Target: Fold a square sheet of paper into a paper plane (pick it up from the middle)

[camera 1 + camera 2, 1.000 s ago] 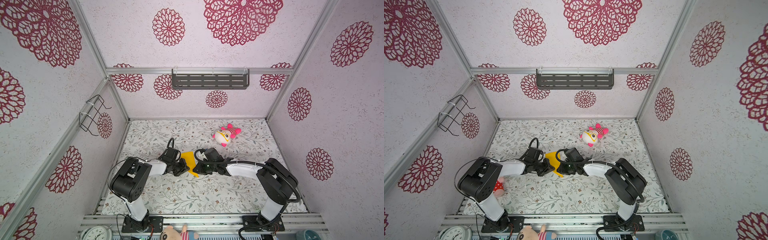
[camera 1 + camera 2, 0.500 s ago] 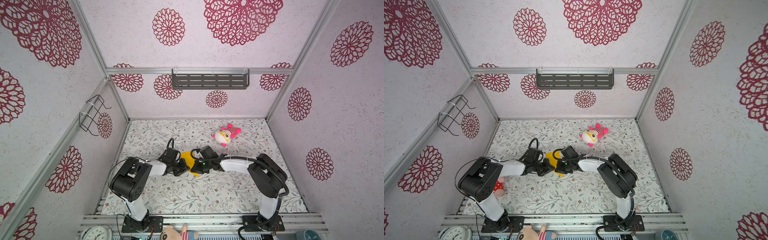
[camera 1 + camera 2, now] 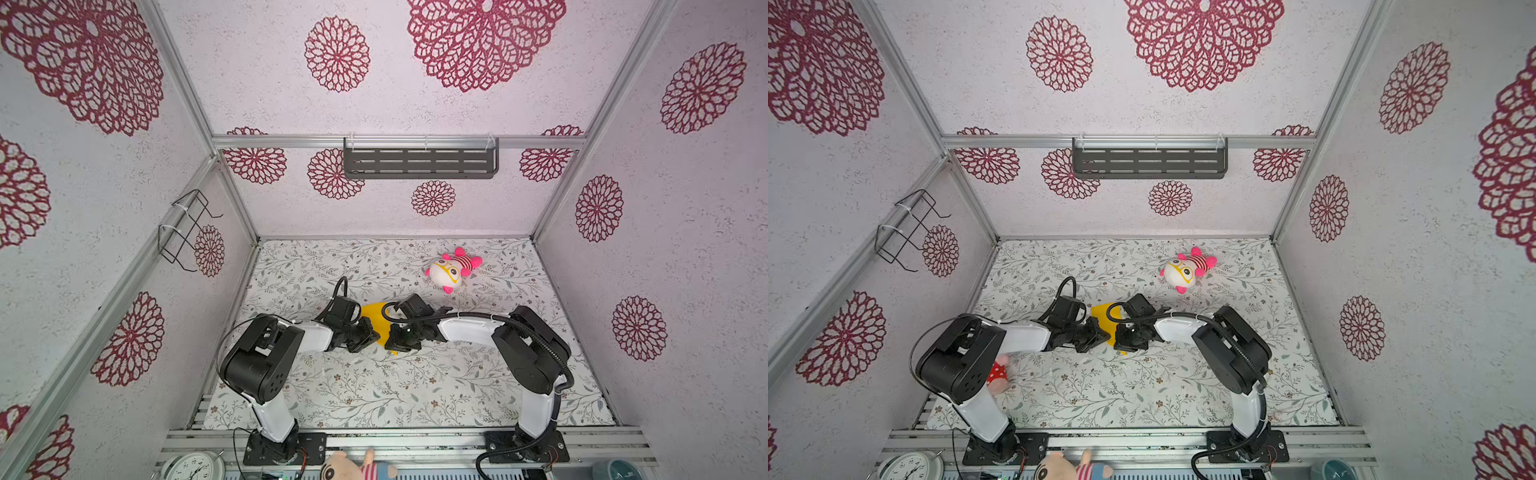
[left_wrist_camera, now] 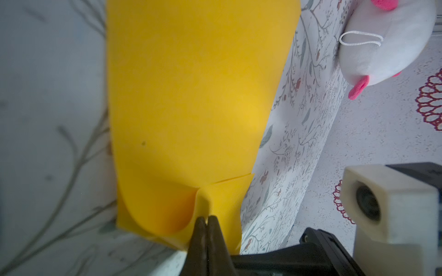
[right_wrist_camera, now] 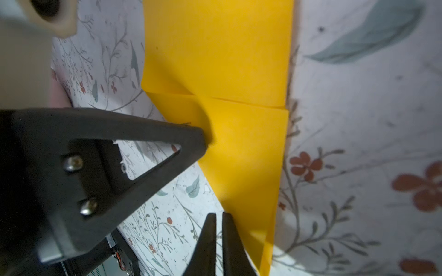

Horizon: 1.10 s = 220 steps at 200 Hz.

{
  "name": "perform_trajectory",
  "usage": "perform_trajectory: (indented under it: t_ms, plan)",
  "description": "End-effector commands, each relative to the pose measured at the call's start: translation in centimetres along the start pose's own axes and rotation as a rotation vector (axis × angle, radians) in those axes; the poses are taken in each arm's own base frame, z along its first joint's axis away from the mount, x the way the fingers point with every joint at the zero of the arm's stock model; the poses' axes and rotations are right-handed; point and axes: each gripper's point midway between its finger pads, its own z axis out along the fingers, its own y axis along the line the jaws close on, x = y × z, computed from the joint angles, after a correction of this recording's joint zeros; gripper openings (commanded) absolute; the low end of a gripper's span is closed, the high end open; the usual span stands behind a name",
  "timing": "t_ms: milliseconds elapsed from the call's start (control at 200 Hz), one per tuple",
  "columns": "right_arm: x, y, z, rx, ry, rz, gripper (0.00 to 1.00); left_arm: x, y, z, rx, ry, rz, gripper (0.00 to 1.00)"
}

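Note:
The square sheet of paper [image 3: 371,312] [image 3: 1101,311] is yellow-orange and lies folded on the floral cloth between both arms. Overlapping flaps and a slanted edge run to a point [image 5: 265,258]. My left gripper [image 4: 207,218] [image 3: 374,334] is shut, with its tips pressed onto the paper [image 4: 191,95] where a flap curls up. Its finger [image 5: 191,141] shows touching the paper [image 5: 227,59] in the right wrist view. My right gripper [image 5: 218,215] [image 3: 388,343] is shut to a thin slit with nothing in it. It stands beside the slanted edge near the point.
A pink-and-white plush toy [image 3: 452,270] [image 3: 1187,270] lies behind and to the right of the paper. A red-dotted toy [image 3: 996,374] sits by the left arm's base. A clock [image 3: 191,467] and another plush [image 3: 357,469] lie past the front rail. The side walls stand close.
My right arm has drawn its elbow in, and its gripper has slid a little toward the paper's near point while narrowing. The left gripper and the paper have stayed put.

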Motion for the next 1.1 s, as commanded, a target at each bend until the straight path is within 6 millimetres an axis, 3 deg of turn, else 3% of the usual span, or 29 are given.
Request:
perform_trajectory:
  t_ms: [0,275,555,831,1096]
  plan:
    - [-0.4,-0.6,-0.1,0.040,0.000,-0.010,0.12,1.9,7.8,0.7,-0.262,0.017,-0.097,0.00]
    - [0.0,-1.3,0.0,0.064,0.020,0.003,0.12,2.0,8.0,0.8,-0.273,0.021,-0.099,0.00]
    - [-1.9,2.3,-1.8,-0.046,-0.053,-0.082,0.13,2.1,8.4,0.8,-0.286,0.026,-0.099,0.00]
    - [-1.4,-0.5,-1.2,0.057,-0.037,-0.047,0.13,2.3,8.8,0.8,-0.298,0.029,-0.100,0.00]
    - [-0.4,-1.8,-0.8,0.096,0.013,-0.030,0.13,2.4,9.2,0.8,-0.312,0.027,-0.103,0.00]
